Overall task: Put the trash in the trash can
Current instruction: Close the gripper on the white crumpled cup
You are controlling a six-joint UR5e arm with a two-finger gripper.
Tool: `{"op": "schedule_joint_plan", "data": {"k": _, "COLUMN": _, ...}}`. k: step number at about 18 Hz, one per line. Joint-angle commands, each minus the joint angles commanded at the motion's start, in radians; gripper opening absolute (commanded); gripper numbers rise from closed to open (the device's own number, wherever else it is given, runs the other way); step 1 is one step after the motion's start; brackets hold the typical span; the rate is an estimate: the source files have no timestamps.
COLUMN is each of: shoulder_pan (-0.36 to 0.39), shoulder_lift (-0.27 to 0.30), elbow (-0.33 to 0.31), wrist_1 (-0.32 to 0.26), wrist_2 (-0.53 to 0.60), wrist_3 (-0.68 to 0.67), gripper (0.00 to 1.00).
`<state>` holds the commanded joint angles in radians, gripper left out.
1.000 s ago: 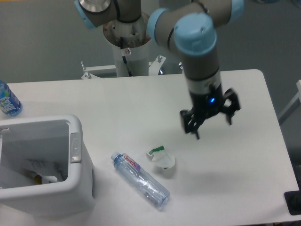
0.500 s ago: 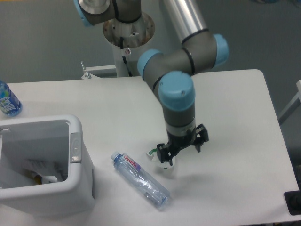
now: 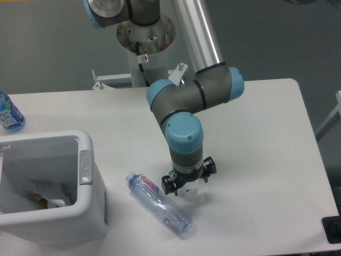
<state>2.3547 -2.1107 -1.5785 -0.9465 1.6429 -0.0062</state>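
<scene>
My gripper [image 3: 188, 180] is low over the table, right on top of the small crumpled white paper wrapper [image 3: 188, 189]. Only a white sliver of the wrapper shows under the fingers. The jaws stand spread apart on either side of it, so the gripper is open. The clear crushed bottle [image 3: 160, 205] with the red-lettered label lies flat on the table just left of and below the gripper, its cap pointing up-left. The white trash can [image 3: 53, 221] stands at the left front, a grey oval tab [image 3: 84, 166] on its right rim, with some scraps inside.
A blue-labelled bottle [image 3: 8, 113] stands at the far left edge of the table. The arm's base column [image 3: 145, 58] rises behind the table's back edge. A dark object [image 3: 333, 229] sits at the front right corner.
The arm has swung left and down from the right half of the table. The gripper now sits over the wrapper, hiding most of it. Bottle and trash can have not moved.
</scene>
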Motion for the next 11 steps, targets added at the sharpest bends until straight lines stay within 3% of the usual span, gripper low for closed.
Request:
{"op": "schedule_joint_plan", "data": {"k": 3, "shoulder_pan": 0.0, "shoulder_lift": -0.014, "elbow": 0.002, "wrist_1": 0.005, "wrist_2": 0.002, "wrist_3": 0.0, "gripper": 0.97}}
{"op": "schedule_joint_plan", "data": {"k": 9, "shoulder_pan": -0.002, "shoulder_lift": -0.021, "elbow": -0.008, "wrist_1": 0.005, "wrist_2": 0.034, "wrist_3": -0.002, "gripper": 0.76}}
{"op": "schedule_joint_plan", "data": {"k": 11, "shoulder_pan": -0.002, "shoulder_lift": -0.02, "elbow": -0.008, "wrist_1": 0.005, "wrist_2": 0.035, "wrist_3": -0.003, "gripper": 0.62}}
